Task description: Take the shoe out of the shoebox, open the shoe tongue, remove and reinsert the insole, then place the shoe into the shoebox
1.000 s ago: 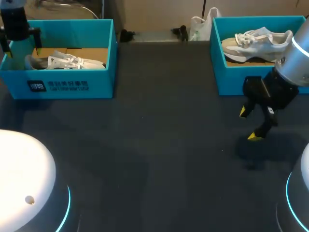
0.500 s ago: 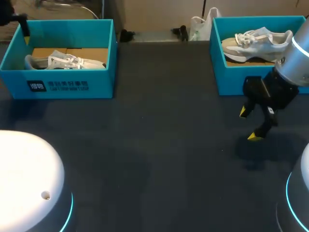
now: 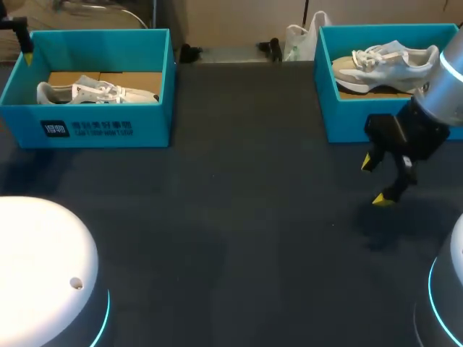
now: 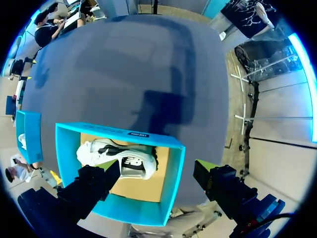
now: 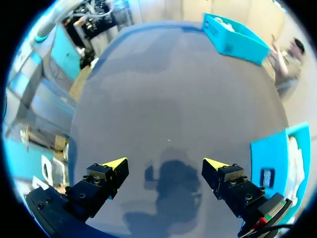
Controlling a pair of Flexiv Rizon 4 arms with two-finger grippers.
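A white shoe [image 3: 94,92] lies in the teal shoebox [image 3: 101,129] at the far left. From the left wrist view my left gripper [image 4: 158,167] hangs high above that shoebox [image 4: 174,184], open and empty, with the white shoe [image 4: 119,159] below and between its fingers. In the head view only one yellow fingertip [image 3: 27,56] shows, at the box's far left corner. A beige and white shoe [image 3: 387,61] sits in a second teal shoebox [image 3: 347,119] at the far right. My right gripper [image 3: 379,181] is open and empty above the dark table in front of that box.
The dark table [image 3: 239,217] stretches between the two boxes. In the right wrist view my right gripper [image 5: 165,163] casts a shadow on it, with the right shoebox [image 5: 270,153] beside it. White arm bases [image 3: 43,275] stand at both near corners.
My left arm has lifted out of the left shoebox's left end and drawn back to the far left corner. My right gripper has barely moved, still open.
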